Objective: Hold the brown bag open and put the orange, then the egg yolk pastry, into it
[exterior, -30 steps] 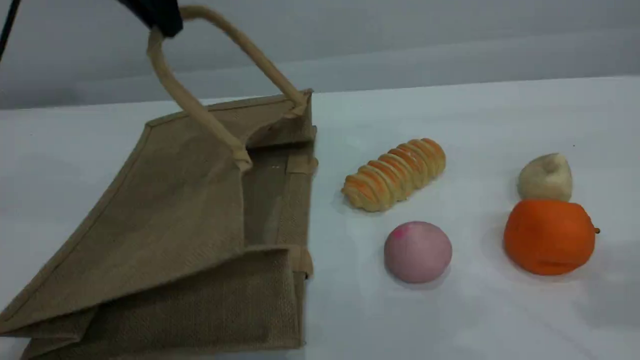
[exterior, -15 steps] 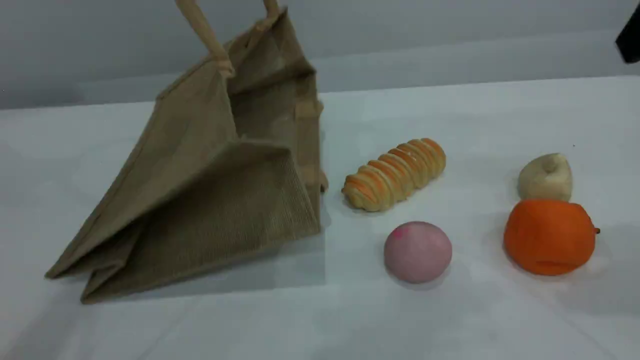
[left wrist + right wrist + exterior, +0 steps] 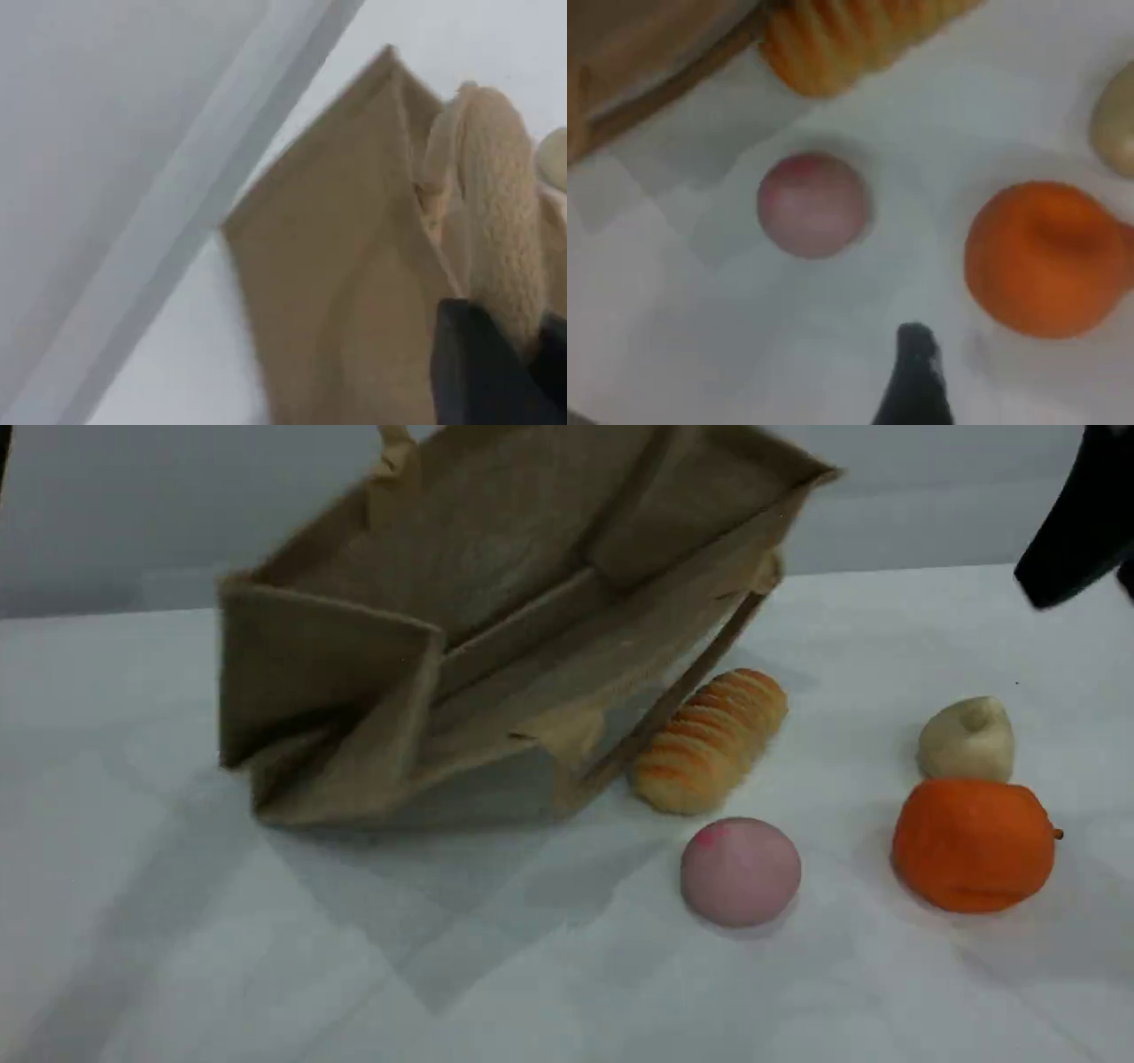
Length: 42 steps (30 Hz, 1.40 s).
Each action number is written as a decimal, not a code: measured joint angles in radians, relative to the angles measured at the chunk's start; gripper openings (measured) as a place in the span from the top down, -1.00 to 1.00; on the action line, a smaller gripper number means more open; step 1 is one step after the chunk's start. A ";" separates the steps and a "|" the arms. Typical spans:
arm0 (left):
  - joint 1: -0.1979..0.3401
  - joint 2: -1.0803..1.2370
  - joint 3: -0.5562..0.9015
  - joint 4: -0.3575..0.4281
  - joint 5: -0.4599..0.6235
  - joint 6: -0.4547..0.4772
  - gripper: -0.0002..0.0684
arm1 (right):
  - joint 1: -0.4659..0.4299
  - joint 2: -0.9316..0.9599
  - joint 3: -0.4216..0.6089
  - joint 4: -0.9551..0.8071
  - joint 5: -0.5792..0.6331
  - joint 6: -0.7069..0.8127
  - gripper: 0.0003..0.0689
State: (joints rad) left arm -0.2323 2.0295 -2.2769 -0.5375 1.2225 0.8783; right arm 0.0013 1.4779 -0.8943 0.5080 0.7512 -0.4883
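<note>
The brown bag [image 3: 496, 646] hangs tilted above the table at left centre, its mouth gaping toward the camera. My left gripper [image 3: 518, 354] is shut on one rope handle [image 3: 496, 221]; in the scene view it is out of the frame above. The other handle [image 3: 673, 691] dangles against the striped roll. Far right on the table sits the orange [image 3: 973, 843], also in the right wrist view [image 3: 1045, 257]. Just behind it is a cream-coloured bulb. My right gripper's dark body [image 3: 1076, 522] hovers above them, its fingertip [image 3: 915, 376] holding nothing.
A long orange-striped bread roll [image 3: 709, 740] lies by the bag's lower corner, partly behind the loose handle. The pink round egg yolk pastry rests in front of it, between bag and orange. The white table [image 3: 567, 974] runs to a grey wall behind.
The bag has been lifted from lying flat, swung up and rightward, and its mouth has opened. The right arm has come into view at the top right. The striped roll has turned a little; the other food has not moved.
</note>
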 joint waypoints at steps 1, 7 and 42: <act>0.000 -0.010 0.000 0.000 0.000 0.000 0.72 | 0.000 0.012 0.000 0.010 0.000 -0.013 -0.44; 0.000 -0.018 0.000 0.004 0.000 -0.001 0.72 | 0.000 0.089 0.000 0.018 0.018 -0.024 -0.44; 0.000 -0.017 0.000 -0.023 -0.002 -0.005 0.72 | 0.000 0.503 -0.038 0.044 -0.218 -0.023 -0.62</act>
State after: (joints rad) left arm -0.2323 2.0124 -2.2769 -0.5600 1.2205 0.8736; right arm 0.0013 1.9809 -0.9322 0.5516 0.5334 -0.5109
